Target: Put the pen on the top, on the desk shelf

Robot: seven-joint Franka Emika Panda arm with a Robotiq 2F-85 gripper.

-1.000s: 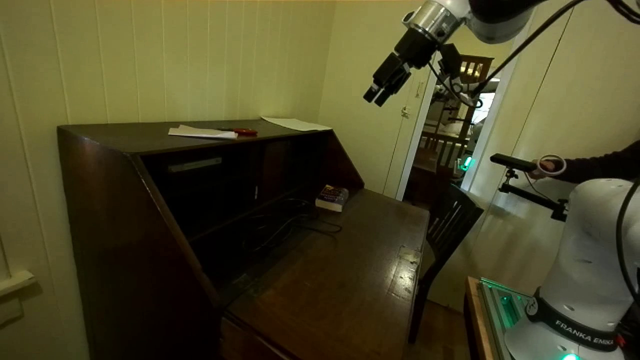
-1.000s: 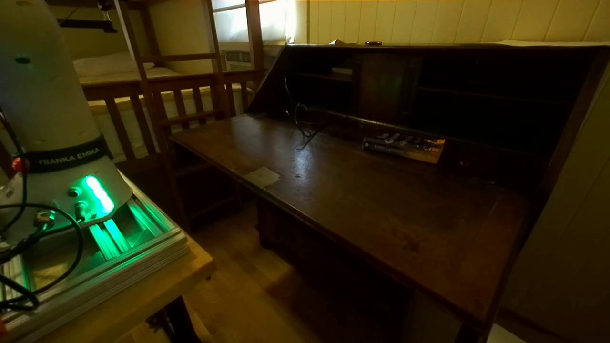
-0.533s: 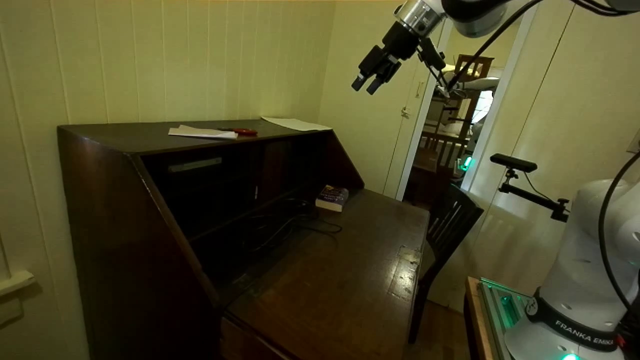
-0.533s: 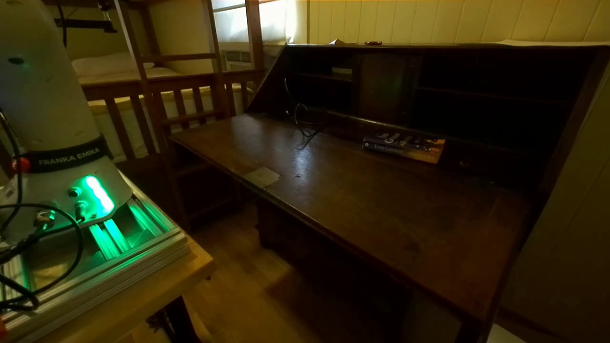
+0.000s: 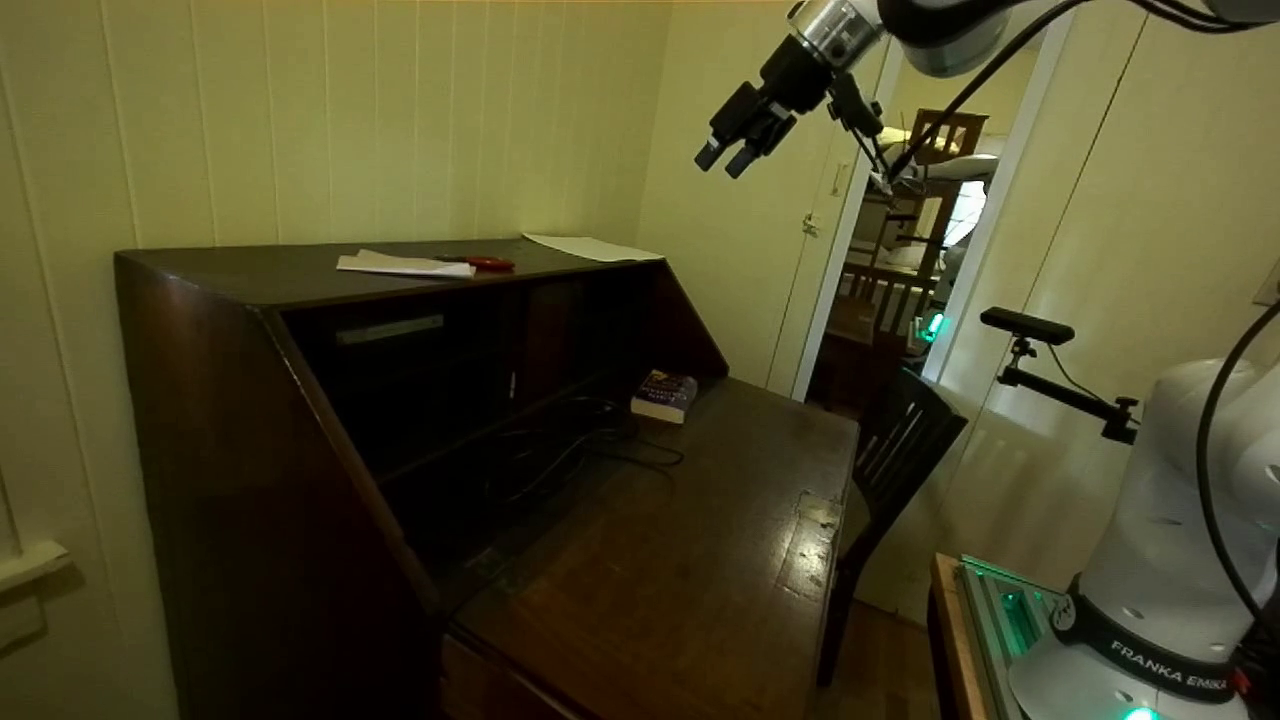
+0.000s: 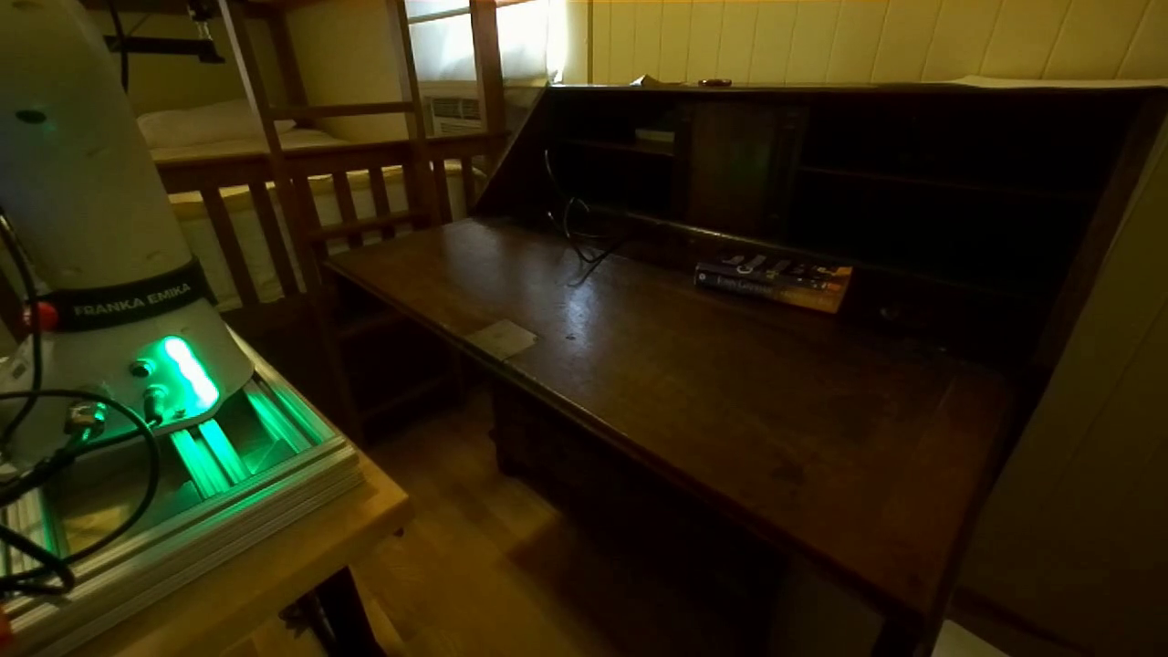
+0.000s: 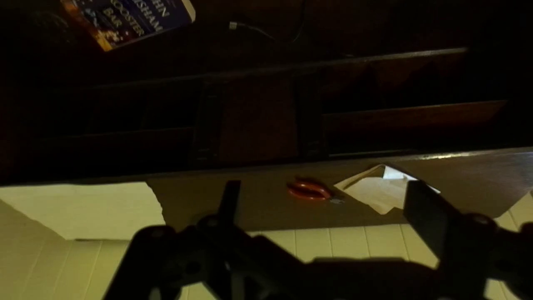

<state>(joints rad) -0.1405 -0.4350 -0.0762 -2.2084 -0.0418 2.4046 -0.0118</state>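
No pen can be made out in these frames. A dark wooden desk (image 5: 700,520) has a raised top (image 5: 270,285) above dark shelf compartments (image 6: 931,173). Red-handled pliers (image 7: 309,189) lie on the raised top, beside a folded paper (image 7: 379,191); both also show in an exterior view. A thin light mark (image 5: 513,385) inside the compartments is too small to identify. My gripper (image 5: 724,160) is high in the air, above and to the right of the desk top. In the wrist view the gripper (image 7: 323,183) is open, with nothing between its fingers.
A paperback book (image 6: 774,281) and a black cable (image 5: 590,455) lie on the writing surface. A pale sheet (image 5: 592,248) lies at the far end of the top. A light flat item (image 5: 390,330) sits in a compartment. A dark chair (image 5: 905,450) stands beside the desk.
My gripper has moved up and to the left in an exterior view and turned; its fingers look farther apart. A person's hand near the camera mount has gone. The desk items have not moved.
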